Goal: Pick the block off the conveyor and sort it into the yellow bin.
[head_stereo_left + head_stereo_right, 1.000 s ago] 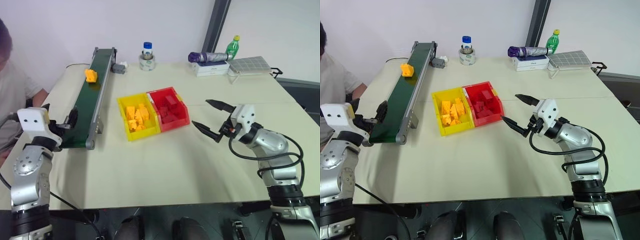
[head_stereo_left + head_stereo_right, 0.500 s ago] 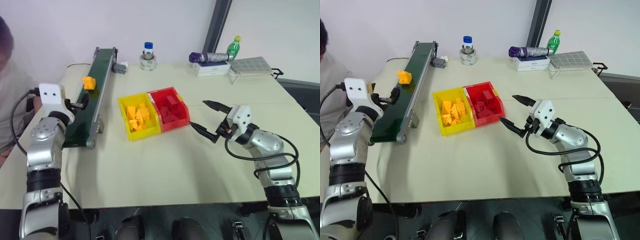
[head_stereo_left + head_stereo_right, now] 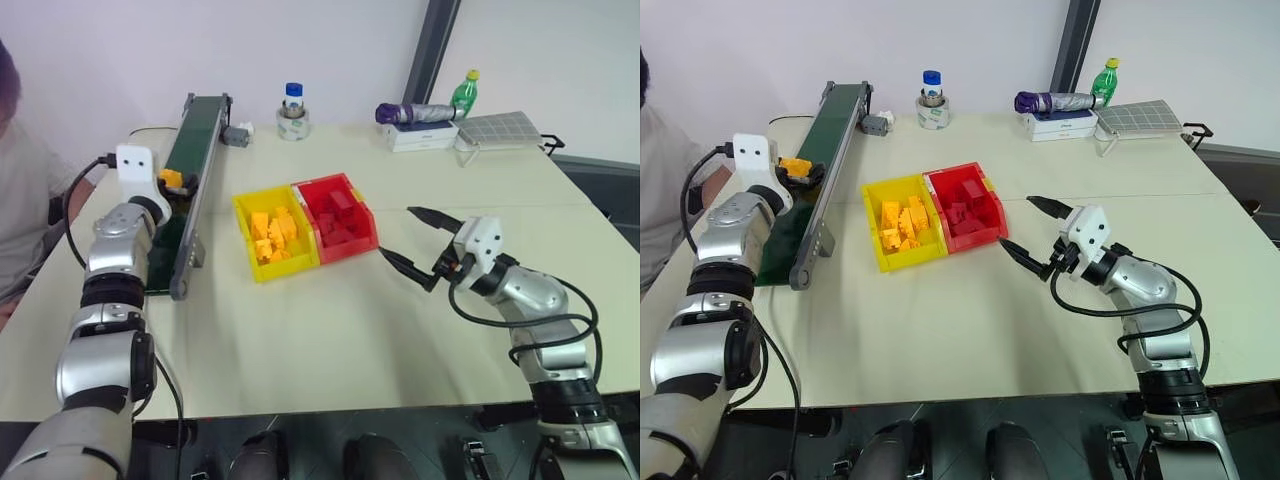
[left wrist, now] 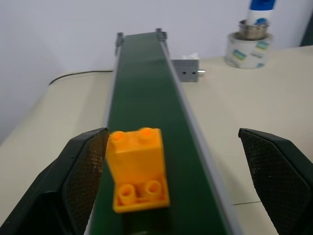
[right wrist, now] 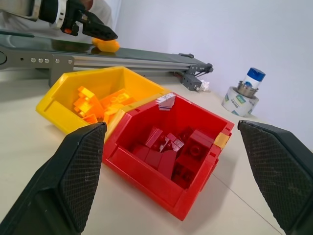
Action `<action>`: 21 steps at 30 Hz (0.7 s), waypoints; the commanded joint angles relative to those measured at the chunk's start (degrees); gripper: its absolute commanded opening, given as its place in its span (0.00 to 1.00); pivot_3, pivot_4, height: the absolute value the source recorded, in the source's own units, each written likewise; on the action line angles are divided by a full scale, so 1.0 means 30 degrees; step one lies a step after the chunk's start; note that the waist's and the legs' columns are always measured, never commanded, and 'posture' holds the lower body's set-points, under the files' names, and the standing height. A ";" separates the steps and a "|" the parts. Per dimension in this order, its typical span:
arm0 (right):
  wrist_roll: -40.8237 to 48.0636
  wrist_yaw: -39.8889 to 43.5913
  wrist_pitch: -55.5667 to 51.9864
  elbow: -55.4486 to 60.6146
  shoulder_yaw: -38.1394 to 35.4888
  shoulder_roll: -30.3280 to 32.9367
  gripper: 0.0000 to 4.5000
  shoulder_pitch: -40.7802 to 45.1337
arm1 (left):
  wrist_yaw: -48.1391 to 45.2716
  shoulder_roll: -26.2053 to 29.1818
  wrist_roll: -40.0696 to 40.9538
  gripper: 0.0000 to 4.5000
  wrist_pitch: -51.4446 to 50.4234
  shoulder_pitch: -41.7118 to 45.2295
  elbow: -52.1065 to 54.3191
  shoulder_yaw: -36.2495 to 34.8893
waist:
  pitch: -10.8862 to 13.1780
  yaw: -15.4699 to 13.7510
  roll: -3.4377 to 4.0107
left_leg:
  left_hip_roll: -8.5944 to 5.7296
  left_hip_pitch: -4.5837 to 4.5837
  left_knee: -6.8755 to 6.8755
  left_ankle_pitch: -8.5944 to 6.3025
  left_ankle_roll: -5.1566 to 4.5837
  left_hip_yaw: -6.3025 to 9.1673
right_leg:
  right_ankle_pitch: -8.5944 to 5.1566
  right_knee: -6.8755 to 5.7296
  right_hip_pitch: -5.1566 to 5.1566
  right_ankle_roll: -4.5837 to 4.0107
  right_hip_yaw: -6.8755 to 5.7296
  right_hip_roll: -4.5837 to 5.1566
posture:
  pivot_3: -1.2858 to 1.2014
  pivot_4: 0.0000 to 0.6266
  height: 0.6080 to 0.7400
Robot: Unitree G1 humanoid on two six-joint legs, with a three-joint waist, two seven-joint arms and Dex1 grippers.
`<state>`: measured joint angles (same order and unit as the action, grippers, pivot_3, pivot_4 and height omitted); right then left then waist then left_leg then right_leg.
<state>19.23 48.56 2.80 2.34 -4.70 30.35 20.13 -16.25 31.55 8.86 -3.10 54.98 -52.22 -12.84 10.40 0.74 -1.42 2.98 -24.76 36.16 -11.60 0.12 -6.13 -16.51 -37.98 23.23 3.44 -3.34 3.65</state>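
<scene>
Yellow-orange block (image 4: 138,169), one small studded plastic brick, lies on the dark green belt of the conveyor (image 3: 196,150), a long narrow track with grey metal side rails running from the upper left of the head view down toward the left edge. In the left wrist view the block sits between the two black, cross-hatched fingers of the left gripper (image 4: 178,171), close beside one finger, with a wide gap to the other; the jaws are spread fully and grip nothing.

Near the middle of the pale, smooth table (image 3: 330,340) stand two small open-topped rectangular plastic bins, side by side and touching. One is the yellow bin (image 3: 274,232), holding a heap of yellow-orange bricks. Its twin, the red bin (image 3: 336,217), holds a pile of dark red bricks.

Right of centre, the right gripper (image 3: 412,240) hovers over the table just beside the red bin, its two pointed black fingers apart and empty.

At the top of the frame, along the far table edge, sit a blue-capped jar (image 3: 293,112), a green bottle (image 3: 464,95) and a folded purple umbrella (image 3: 415,113) on a white box. A person's sleeve (image 3: 25,215) shows at the left edge.
</scene>
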 commanded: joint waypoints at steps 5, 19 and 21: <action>0.0224 -0.0278 -0.0024 0.1006 -0.0446 0.0243 1.00 -0.0074 | 0.0725 -0.0055 0.0081 0.94 0.0666 -0.0242 -0.0900 -0.0550 | 0.0000 -0.0042 -0.0001 | -0.0002 0.0000 0.0006 0.0000 0.0000 0.0001 | 0.0005 -0.0003 -0.0002 0.0008 0.0003 0.0000 | 0.52 0.24 1.00; 0.0199 -0.0176 0.0064 0.0835 -0.0434 0.0233 1.00 0.0044 | -0.1989 -0.1589 0.2864 0.30 0.0058 -0.1215 0.6712 -0.0802 | 0.0010 -0.0034 -0.0017 | -0.0001 -0.0004 0.0013 0.0001 0.0001 0.0002 | 0.0009 -0.0009 -0.0007 0.0013 0.0004 0.0000 | 0.52 0.24 1.00; 0.0210 -0.0141 0.0083 0.0772 -0.0441 0.0240 1.00 0.0093 | -0.3531 -0.2413 0.4015 0.30 -0.1417 -0.1720 0.9043 -0.0116 | 0.0010 -0.0165 -0.0017 | -0.0008 -0.0004 0.0021 0.0003 0.0003 0.0003 | 0.0009 -0.0011 -0.0023 0.0013 0.0002 -0.0007 | 0.52 0.24 1.00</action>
<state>19.24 48.12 2.08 2.80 -4.87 30.46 19.60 -22.03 25.68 17.08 -3.92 50.21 -32.93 -15.66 10.43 0.24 -1.47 2.95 -24.77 36.24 -11.59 0.13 -6.11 -16.49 -38.01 23.13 3.48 -3.34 3.62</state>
